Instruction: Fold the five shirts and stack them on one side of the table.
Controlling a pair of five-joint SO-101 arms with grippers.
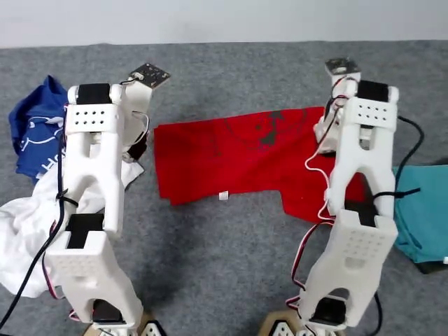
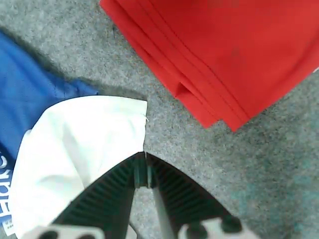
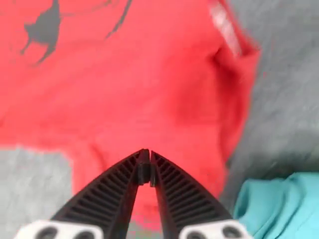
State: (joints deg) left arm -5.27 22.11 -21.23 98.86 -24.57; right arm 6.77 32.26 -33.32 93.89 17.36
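Note:
A red shirt (image 1: 238,157) lies partly folded across the middle of the grey table, its dark print facing up. My left gripper (image 2: 143,168) is shut, with its tips at the edge of a white shirt (image 2: 84,144) and the red shirt's folded corner (image 2: 214,59) just beyond. A blue shirt (image 2: 25,109) lies under the white one. My right gripper (image 3: 145,172) is shut and hangs low over the red shirt (image 3: 124,84) near its sleeve. I see no cloth pinched between either pair of fingers.
The blue shirt (image 1: 35,129) and the crumpled white shirt (image 1: 24,224) sit at the left edge. A teal shirt (image 1: 420,210) lies at the right edge over something dark. Bare grey carpet (image 1: 224,252) stretches in front of the red shirt.

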